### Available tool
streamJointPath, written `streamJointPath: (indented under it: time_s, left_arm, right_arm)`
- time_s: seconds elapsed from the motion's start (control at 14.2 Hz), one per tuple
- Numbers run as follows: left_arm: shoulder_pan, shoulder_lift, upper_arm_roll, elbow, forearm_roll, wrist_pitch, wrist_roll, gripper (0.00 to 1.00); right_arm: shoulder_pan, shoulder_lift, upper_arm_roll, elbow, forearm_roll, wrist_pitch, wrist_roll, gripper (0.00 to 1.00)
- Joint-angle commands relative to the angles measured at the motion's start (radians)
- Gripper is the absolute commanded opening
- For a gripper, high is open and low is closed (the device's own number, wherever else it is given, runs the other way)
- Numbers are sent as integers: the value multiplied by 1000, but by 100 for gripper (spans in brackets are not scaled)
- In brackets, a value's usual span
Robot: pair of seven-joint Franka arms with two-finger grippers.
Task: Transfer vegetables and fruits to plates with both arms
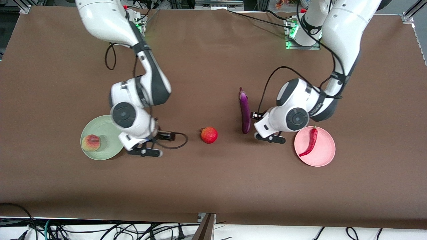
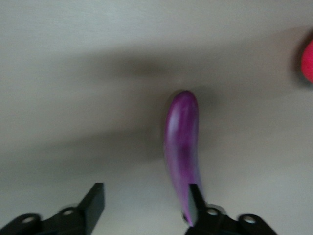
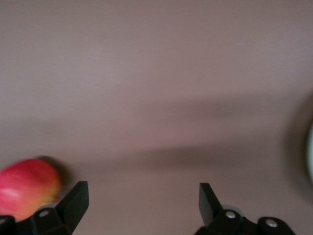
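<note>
The purple eggplant [image 1: 245,110] lies on the table between the arms; it also shows in the left wrist view [image 2: 182,147]. My left gripper [image 1: 271,138] is open and empty over the table by the eggplant's nearer end, between it and the pink plate [image 1: 322,155]. In its wrist view [image 2: 146,201] one finger [image 2: 194,201] overlaps the eggplant's end. The red chili [image 1: 310,141] lies on the pink plate. The peach [image 1: 90,142] sits on the mint green plate [image 1: 108,150]. My right gripper [image 1: 144,151] [image 3: 142,200] is open and empty over the table beside that plate. The red fruit [image 1: 209,135] [image 3: 27,186] sits beside it.
The brown table cover [image 1: 213,186] is bare nearer the front camera. A black cable [image 1: 176,140] loops from the right wrist toward the red fruit. The red fruit also shows at the edge of the left wrist view [image 2: 308,61], and the green plate's rim in the right wrist view [image 3: 310,152].
</note>
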Motion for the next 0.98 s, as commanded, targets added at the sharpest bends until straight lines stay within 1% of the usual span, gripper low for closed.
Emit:
streamJointPath:
  time_s: [0.0,0.07,0.14,0.21,0.28,0.35,0.42,0.49,0.56,0.63,0.77,0.84,0.91]
  left_arm:
    - [-47,-10,2,-102,-23,163,-90,100]
    - [-70,-9,2,-126,-23,205,-115,100]
    - [-78,-4,2,-134,-23,219,-120,100]
    - [-87,5,3,-133,-22,221,-123,92]
    - [-102,5,3,-134,-14,221,-123,53]
    - [-104,5,6,-134,-5,221,-121,26]
    - [-108,7,8,-134,17,221,-120,16]
    - [-108,7,6,-133,41,221,-120,12]
    - [-107,10,6,-134,47,221,-120,4]
    - [-104,14,8,-134,48,221,-120,2]
    - [-93,2,8,-128,48,208,-120,0]
    - [-85,-30,11,-125,48,187,-121,0]
    - [-67,-73,12,-117,48,132,-121,0]
  right_arm:
    - [45,38,10,11,17,102,115,100]
    - [46,50,32,11,17,133,149,100]
    - [46,61,63,11,16,165,181,100]
    - [46,73,86,11,16,197,212,100]
    - [46,85,105,11,16,231,235,100]
    - [46,93,117,9,16,256,246,100]
    - [46,102,122,9,17,276,254,100]
    - [46,104,123,8,17,285,261,100]
    - [46,105,131,9,17,286,261,100]
    - [46,107,140,9,17,290,260,100]
    - [46,113,146,8,25,329,270,100]
    - [48,121,158,8,34,348,281,100]
    - [46,125,166,8,32,360,283,100]
